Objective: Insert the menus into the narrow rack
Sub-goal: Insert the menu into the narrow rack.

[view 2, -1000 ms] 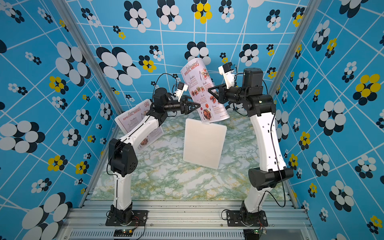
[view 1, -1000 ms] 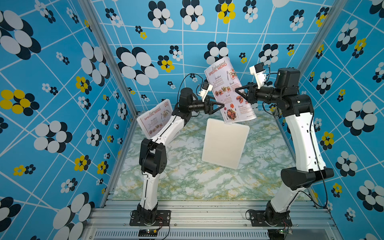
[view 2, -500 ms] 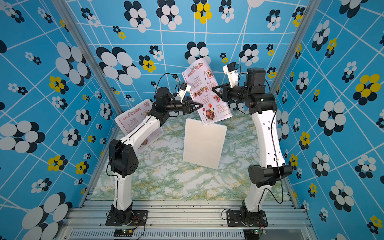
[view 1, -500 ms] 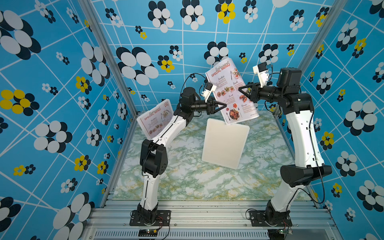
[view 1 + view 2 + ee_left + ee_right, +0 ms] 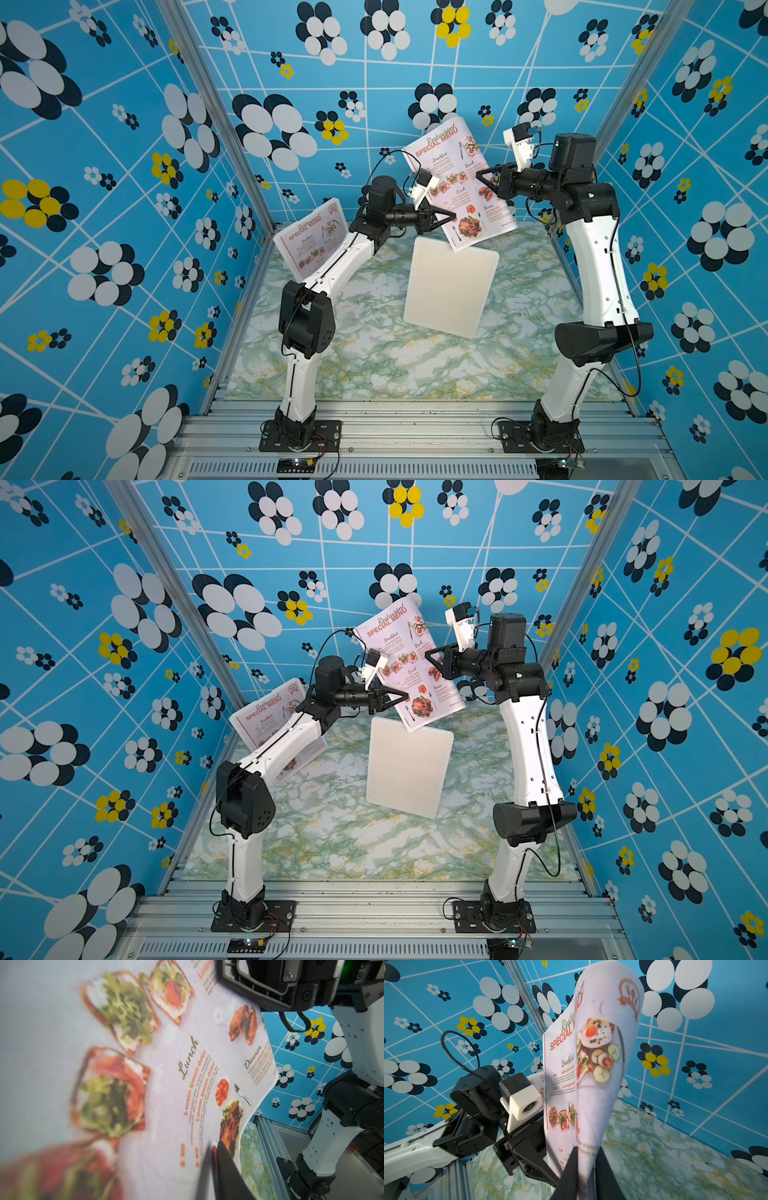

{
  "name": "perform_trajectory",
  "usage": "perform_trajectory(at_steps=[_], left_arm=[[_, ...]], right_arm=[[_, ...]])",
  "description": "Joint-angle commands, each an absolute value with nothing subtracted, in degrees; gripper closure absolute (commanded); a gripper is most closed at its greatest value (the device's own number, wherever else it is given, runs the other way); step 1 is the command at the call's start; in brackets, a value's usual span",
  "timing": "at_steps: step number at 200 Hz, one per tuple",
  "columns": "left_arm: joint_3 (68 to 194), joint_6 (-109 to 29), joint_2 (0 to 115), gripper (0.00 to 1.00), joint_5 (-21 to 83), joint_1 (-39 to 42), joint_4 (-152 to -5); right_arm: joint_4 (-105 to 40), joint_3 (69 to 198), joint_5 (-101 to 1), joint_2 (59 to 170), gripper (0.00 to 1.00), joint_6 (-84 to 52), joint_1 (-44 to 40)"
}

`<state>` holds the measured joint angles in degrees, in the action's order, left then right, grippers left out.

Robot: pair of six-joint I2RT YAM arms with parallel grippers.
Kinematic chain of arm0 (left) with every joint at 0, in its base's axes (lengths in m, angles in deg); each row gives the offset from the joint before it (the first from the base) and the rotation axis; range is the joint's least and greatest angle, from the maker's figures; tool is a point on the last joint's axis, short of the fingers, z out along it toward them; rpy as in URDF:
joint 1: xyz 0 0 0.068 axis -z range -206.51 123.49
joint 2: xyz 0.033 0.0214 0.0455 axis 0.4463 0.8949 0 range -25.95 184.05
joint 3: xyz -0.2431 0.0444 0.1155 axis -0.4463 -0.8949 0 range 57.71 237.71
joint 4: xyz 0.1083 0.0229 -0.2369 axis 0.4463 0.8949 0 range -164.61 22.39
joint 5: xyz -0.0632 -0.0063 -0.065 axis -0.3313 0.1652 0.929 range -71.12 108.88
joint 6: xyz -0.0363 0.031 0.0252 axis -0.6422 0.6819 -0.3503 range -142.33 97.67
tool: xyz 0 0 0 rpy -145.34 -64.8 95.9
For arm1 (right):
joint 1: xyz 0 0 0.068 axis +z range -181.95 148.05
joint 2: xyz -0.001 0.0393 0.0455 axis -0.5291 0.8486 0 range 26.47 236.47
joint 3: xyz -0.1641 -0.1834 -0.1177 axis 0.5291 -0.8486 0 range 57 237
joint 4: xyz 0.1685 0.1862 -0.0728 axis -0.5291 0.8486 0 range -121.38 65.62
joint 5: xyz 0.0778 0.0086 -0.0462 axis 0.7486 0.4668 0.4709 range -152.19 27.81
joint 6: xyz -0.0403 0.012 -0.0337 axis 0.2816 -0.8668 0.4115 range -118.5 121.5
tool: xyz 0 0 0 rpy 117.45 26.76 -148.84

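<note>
right hand [image 5: 478, 174]: black fingers clamped on the right long edge of the raised menu [image 5: 455, 166], about midway along it; left hand [image 5: 453, 216]: fingers part open at the opposite long edge, lower down, not yet closed on the sheet; in the left wrist view one finger [image 5: 224, 1167] lies on the printed face, its partner hidden behind the sheet; raised menu: held in the air by the right hand, over the back of the counter [image 5: 374, 357]; long axis steeply tilted, heading end uppermost and toward the back wall, foot end lowest; printed face toward the top camera; in both top views the foot corner overlaps the top edge of the cream slab [image 5: 451, 291], touching or apart cannot be told; sheet thin, glossy, pale pink, bowed into a curve in the right wrist view; nearest print blurred in both wrist views; cream slab: plain, matt, rectangular, rounded corners; upright or leaning cannot be told, nor whether it is the rack; second menu [image 5: 309, 241]: back left of the counter, by the left wall, tilted, heading uppermost; lower part hidden behind the left arm [image 5: 340, 257]; its support hidden; counter: green-and-white marble pattern; walls [image 5: 124, 166]: blue, white lines, flower print
</note>
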<state>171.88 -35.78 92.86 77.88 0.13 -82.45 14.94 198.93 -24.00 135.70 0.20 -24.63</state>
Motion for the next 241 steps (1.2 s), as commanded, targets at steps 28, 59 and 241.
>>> perform_trajectory(at_steps=[28,59,241], left_arm=[[177.1,-31.6,93.1,0.77,75.7,0.3,-78.2],[178.9,-30.4,94.1,0.82,75.0,0.5,-76.5],[181.1,-23.7,96.8,0.84,72.1,1.0,-70.1]], right_arm=[[14.9,202.6,-22.9,138.0,0.83,-1.7,-27.8],[14.6,203.7,-22.3,139.0,0.83,-1.7,-28.4],[14.8,205.8,-20.2,142.9,0.83,-1.9,-29.2]])
